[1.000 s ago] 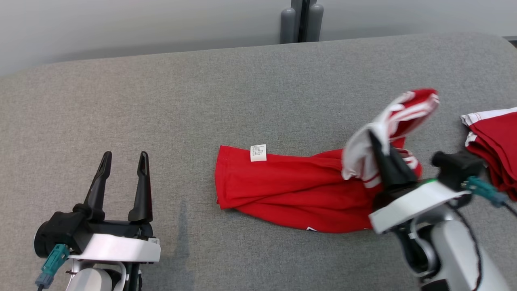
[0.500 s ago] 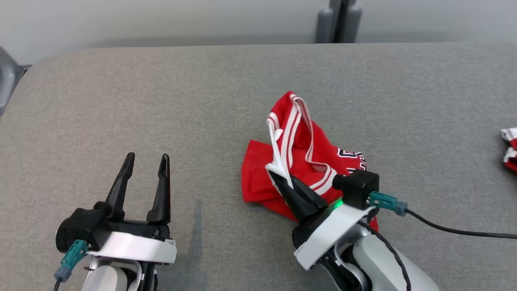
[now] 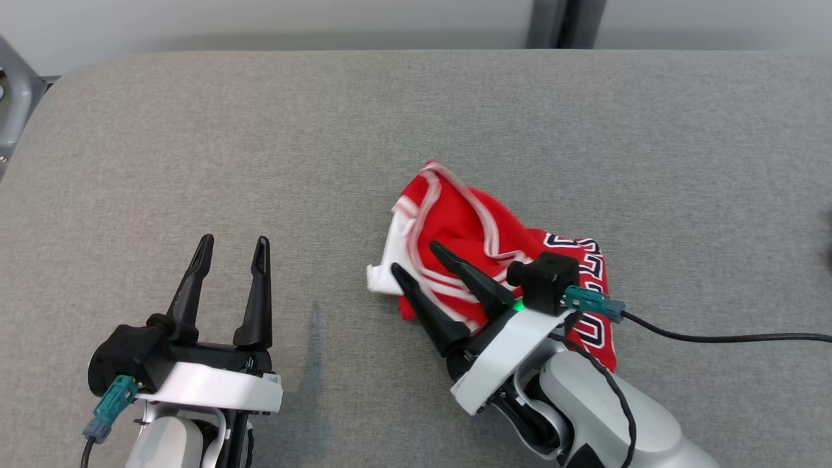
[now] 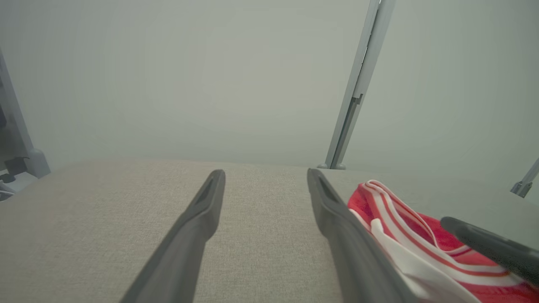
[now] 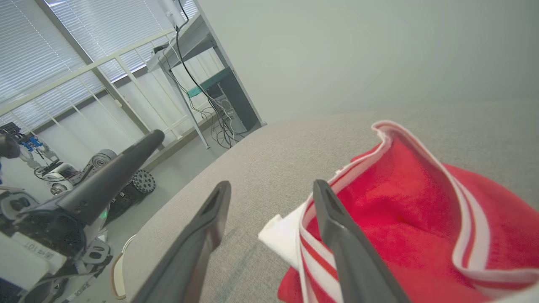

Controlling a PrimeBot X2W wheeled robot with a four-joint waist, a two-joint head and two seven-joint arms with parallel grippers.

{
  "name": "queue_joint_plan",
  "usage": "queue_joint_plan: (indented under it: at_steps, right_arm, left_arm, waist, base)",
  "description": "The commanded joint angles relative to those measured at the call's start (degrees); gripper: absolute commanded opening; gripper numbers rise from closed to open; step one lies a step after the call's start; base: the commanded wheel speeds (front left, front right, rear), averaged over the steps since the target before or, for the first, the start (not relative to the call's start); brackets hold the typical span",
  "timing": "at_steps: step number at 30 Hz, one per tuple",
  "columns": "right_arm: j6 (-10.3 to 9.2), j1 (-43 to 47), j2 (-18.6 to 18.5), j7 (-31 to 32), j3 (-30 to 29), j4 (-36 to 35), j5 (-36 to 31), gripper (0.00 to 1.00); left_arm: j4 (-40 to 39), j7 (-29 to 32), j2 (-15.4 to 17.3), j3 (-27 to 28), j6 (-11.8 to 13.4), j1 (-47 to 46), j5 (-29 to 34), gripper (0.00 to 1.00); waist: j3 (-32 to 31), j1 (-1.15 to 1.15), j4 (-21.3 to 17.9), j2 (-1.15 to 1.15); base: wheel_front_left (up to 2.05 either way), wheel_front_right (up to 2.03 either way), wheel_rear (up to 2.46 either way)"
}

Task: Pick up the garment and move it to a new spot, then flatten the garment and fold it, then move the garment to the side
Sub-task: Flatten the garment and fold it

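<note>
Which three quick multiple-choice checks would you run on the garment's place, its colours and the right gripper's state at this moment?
1. Where is the garment?
A. Hanging in the air
B. Folded flat in a neat stack
C. Bunched on the grey table, at the right gripper

2. What colours does the garment have?
A. Red with white stripes
B. Blue and yellow
C. Plain black

3. How does the right gripper stand?
A. Shut on the garment
B. Open, fingers apart
C. Shut on nothing

Answers:
1 C: the head view shows it crumpled on the table beside the fingers.
2 A: red cloth with white striped trim shows in the head and wrist views.
3 B: a clear gap separates its two fingers in the head and right wrist views.
</note>
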Motion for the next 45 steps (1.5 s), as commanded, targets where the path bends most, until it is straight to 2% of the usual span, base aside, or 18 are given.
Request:
queue_joint_plan:
  at_steps: [1,7,12,13,14,16,17,20,23,26,33,45]
  right_arm:
    - [0.0,-0.6,-0.2,-0.3,0.2,-0.6,0.0,1.0]
    - [0.0,0.1,-0.2,-0.6,-1.5,-9.1,-3.8,1.0]
    - [-0.01,3.6,-0.3,-0.6,-8.0,-16.5,-9.5,1.0]
    - [0.0,4.5,-0.3,-0.6,-9.9,-17.3,-11.1,1.0]
    - [-0.01,7.2,-1.4,-0.6,-16.3,-18.9,-15.2,1.0]
    - [-0.01,9.2,-2.6,-0.6,-20.8,-19.4,-17.6,1.0]
    - [-0.01,11.3,-3.7,-0.6,-25.1,-19.5,-19.5,1.0]
    - [-0.01,14.7,-5.3,-0.1,-31.5,-19.4,-21.9,1.0]
    - [-0.01,20.6,-7.2,1.3,-40.4,-18.5,-24.8,1.0]
    - [-0.01,25.4,-7.7,2.8,-45.5,-18.4,-26.5,1.0]
    - [-0.01,29.4,-6.6,4.8,-48.6,-20.5,-27.7,1.0]
    - [-0.01,29.4,-6.4,5.5,-49.1,-20.6,-27.7,1.0]
  left_arm:
    - [0.0,-0.2,0.2,0.2,-0.3,-1.0,0.2,1.0]
    - [0.3,-0.2,0.0,1.0,-0.4,-0.8,0.7,1.0]
    - [0.3,-0.2,-0.2,1.6,-0.4,-0.4,1.3,1.0]
    - [0.2,-0.2,-0.2,1.8,-0.3,-0.2,1.3,1.0]
    - [-0.1,-0.2,-0.2,2.3,0.0,0.2,1.8,1.0]
    - [-0.2,-0.2,-0.1,2.6,0.2,0.5,2.1,1.0]
    - [-0.3,-0.2,0.1,3.0,0.5,0.9,2.4,1.0]
    - [-0.4,-0.2,0.5,3.5,0.9,1.4,2.8,1.0]
    - [-0.7,-0.2,0.9,3.8,1.7,3.0,3.4,1.0]
    - [-1.1,0.3,1.6,3.9,2.4,4.8,3.7,1.0]
    - [-3.7,1.8,1.8,2.9,3.8,8.1,4.3,1.0]
    - [-6.7,3.3,2.2,2.2,5.4,9.2,4.4,1.0]
  waist:
    - [0.0,0.0,-0.3,0.0]
    - [-0.4,0.0,-1.9,0.0]
    - [-1.2,0.0,-2.8,0.0]
    - [-1.4,0.0,-2.9,0.0]
    - [-1.9,0.0,-3.3,0.0]
    - [-2.3,0.0,-3.6,0.0]
    - [-2.8,0.0,-3.8,0.0]
    - [-3.4,0.0,-4.2,0.0]
    - [-4.8,0.0,-4.8,0.0]
    - [-6.5,0.0,-5.2,0.0]
    - [-7.9,0.0,-5.1,0.0]
    - [-7.9,0.0,-4.4,0.0]
  base:
    - [0.0,0.0,0.0]
    - [0.0,0.0,0.0]
    - [0.0,0.0,0.0]
    - [0.0,0.0,0.0]
    - [0.0,0.0,0.0]
    - [0.0,0.0,0.0]
    - [0.0,0.0,0.0]
    - [0.0,0.0,0.0]
    - [0.0,0.0,0.0]
    - [0.0,0.0,0.0]
    - [0.0,0.0,0.0]
    - [0.0,0.0,0.0]
